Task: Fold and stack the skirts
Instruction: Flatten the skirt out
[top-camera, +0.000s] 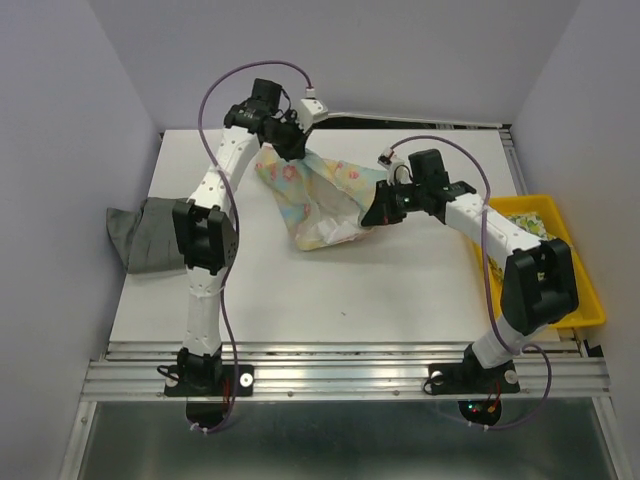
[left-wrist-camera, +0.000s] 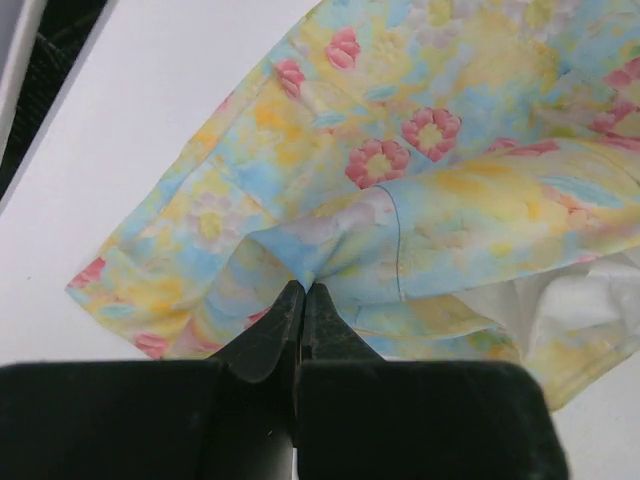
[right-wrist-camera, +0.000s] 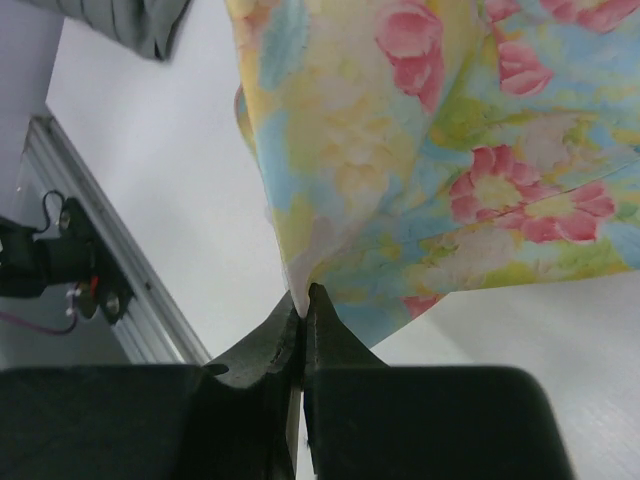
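- Your left claw (left-wrist-camera: 300, 292) was pinched shut on the flowered skirt (left-wrist-camera: 400, 190).
- Your right claw (right-wrist-camera: 303, 295) gripped another edge, stretching it over the tabletop (top-camera: 330, 290).
- The grey skirt (top-camera: 150, 235) lay at the tabletop's left edge.

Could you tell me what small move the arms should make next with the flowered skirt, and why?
Probably pull the left gripper and right gripper slightly apart: both are shut on edges of the flowered skirt, which lies crumpled between them and needs flattening before folding.

Open table (top-camera: 330, 290) nearside of flowered skirt (top-camera: 303, 198)
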